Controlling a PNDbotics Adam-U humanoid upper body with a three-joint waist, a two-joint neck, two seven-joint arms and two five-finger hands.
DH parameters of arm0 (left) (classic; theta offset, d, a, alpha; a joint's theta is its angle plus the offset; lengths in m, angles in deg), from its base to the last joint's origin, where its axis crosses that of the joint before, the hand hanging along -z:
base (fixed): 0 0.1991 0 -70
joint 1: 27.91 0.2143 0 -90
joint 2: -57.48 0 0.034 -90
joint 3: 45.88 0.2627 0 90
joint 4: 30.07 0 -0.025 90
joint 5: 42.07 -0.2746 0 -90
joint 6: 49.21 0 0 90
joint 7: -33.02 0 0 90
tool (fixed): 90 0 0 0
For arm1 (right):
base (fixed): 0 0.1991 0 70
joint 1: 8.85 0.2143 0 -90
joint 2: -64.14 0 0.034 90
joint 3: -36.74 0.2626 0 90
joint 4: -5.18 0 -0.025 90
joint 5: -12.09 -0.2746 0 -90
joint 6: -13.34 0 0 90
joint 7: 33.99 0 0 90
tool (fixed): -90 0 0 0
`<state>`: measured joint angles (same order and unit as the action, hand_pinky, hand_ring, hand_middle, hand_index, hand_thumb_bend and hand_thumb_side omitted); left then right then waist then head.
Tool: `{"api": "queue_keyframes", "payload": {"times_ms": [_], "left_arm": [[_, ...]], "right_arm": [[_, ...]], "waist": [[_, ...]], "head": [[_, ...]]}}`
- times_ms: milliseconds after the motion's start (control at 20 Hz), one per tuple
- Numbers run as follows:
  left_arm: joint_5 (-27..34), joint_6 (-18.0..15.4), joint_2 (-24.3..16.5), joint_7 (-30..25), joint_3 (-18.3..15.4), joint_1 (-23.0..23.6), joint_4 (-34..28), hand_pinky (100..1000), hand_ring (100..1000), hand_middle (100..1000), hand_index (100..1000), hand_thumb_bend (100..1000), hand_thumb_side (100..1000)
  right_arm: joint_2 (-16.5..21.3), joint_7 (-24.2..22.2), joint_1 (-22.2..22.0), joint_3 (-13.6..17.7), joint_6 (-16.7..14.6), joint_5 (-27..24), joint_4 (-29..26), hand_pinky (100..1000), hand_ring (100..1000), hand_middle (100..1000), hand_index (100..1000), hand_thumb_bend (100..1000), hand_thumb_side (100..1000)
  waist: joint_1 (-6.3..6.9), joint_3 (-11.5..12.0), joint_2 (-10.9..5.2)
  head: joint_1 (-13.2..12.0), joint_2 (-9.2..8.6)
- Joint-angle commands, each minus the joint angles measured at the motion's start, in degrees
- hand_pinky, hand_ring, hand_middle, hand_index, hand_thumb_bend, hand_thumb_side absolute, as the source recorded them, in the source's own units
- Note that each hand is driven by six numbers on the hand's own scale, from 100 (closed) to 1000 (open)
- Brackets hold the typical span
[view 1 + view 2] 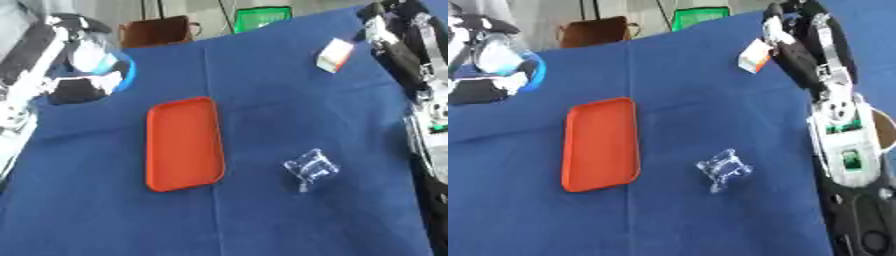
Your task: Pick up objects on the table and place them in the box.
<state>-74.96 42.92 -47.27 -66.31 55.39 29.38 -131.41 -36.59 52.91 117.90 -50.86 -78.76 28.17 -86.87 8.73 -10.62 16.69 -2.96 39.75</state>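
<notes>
An orange tray (182, 144) lies lengthwise in the middle of the blue cloth. To its right a small clear plastic object (724, 170) rests on the cloth. A small white and orange box (754, 55) sits tilted near the far right corner, with my right hand (785, 22) directly behind and beside it; whether they touch is unclear. At the far left, my left hand (74, 91) is at a blue-rimmed, pale translucent object (103, 62) at the cloth's edge. The hand holds it.
My right arm (842, 130) runs along the whole right edge of the table. A brown object (156, 31) and a green basket (262, 17) stand beyond the far edge. Bare cloth (262, 220) stretches along the near edge.
</notes>
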Motion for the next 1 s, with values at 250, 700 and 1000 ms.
{"api": "queue_keyframes", "payload": {"times_ms": [250, 700, 1000], "left_arm": [[-1.97, -3.04, 0.07, -4.28, 4.41, -3.38, -0.68, 290, 401, 587, 770, 100, 170], [-7.68, -8.22, 3.52, -6.88, 10.40, -4.73, 6.22, 307, 413, 574, 770, 100, 167], [-10.52, -10.14, 5.39, -5.94, 11.14, -4.36, 10.90, 315, 418, 582, 771, 100, 176]], "right_arm": [[-0.15, -0.23, 0.93, -0.36, -0.15, 0.26, -1.07, 701, 518, 635, 854, 100, 559], [-0.34, -0.38, 1.36, -0.50, -0.20, 0.18, -0.93, 701, 517, 634, 854, 100, 561], [-0.36, -0.40, 1.41, -0.54, -0.24, 0.07, -0.85, 701, 517, 634, 854, 100, 562]], "waist": [[-0.41, -0.15, -1.40], [-0.57, -0.62, -1.05], [-0.57, -0.74, -0.91]], "head": [[-0.18, -0.31], [-0.28, -0.10], [-0.33, -0.01]]}}
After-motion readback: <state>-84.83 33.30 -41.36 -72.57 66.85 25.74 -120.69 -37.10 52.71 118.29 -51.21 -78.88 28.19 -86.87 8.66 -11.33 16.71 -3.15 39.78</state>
